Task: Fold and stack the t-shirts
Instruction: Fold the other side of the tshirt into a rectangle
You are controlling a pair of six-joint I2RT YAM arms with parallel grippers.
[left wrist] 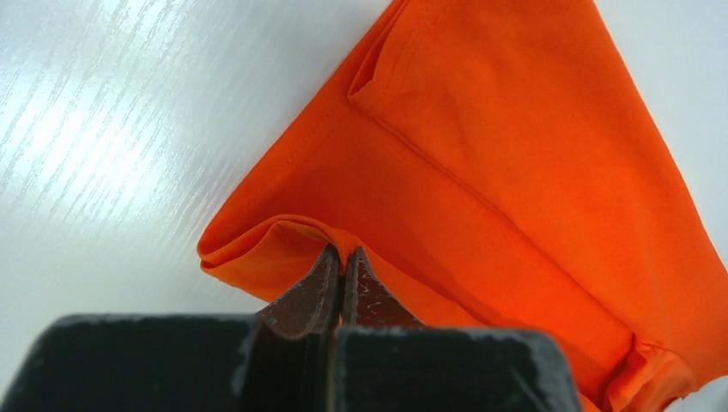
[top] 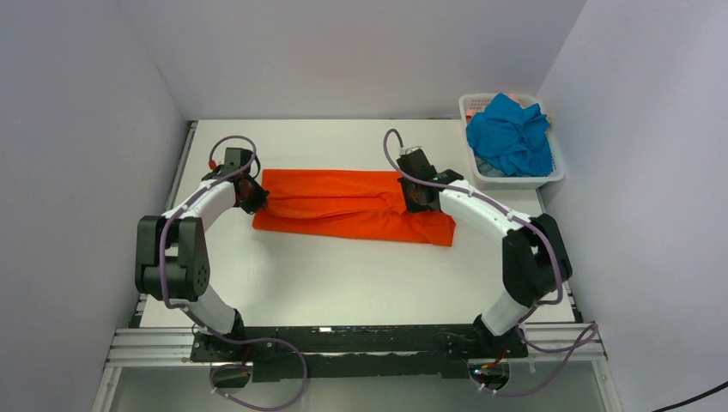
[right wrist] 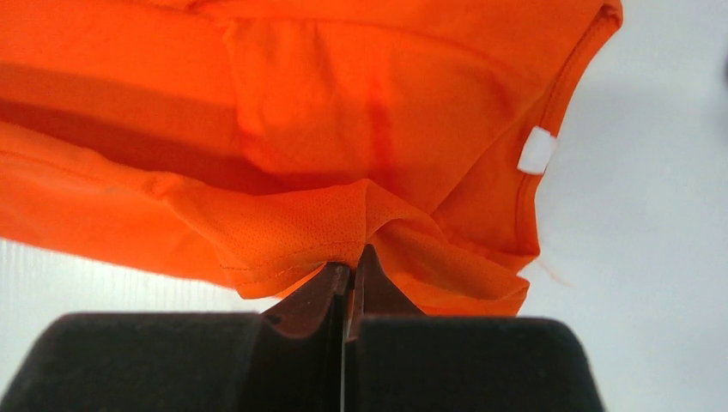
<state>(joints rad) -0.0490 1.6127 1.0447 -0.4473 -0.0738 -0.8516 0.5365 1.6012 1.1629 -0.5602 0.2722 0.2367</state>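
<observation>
The orange t-shirt (top: pixel 343 206) lies folded into a long strip across the middle of the table. My left gripper (top: pixel 249 194) is shut on its left end; in the left wrist view the gripper (left wrist: pixel 343 257) pinches a raised fold of the orange t-shirt (left wrist: pixel 515 154). My right gripper (top: pixel 415 196) is shut on the shirt near its right end; in the right wrist view the gripper (right wrist: pixel 352 257) pinches a hem of the orange t-shirt (right wrist: pixel 343 103) beside the collar, where a white label (right wrist: pixel 537 150) shows. The teal blue t-shirt (top: pixel 509 134) lies crumpled in the basket.
A white mesh basket (top: pixel 554 176) stands at the table's back right corner. White walls enclose the table on three sides. Bare white tabletop (top: pixel 343 283) lies between the shirt and the arm bases.
</observation>
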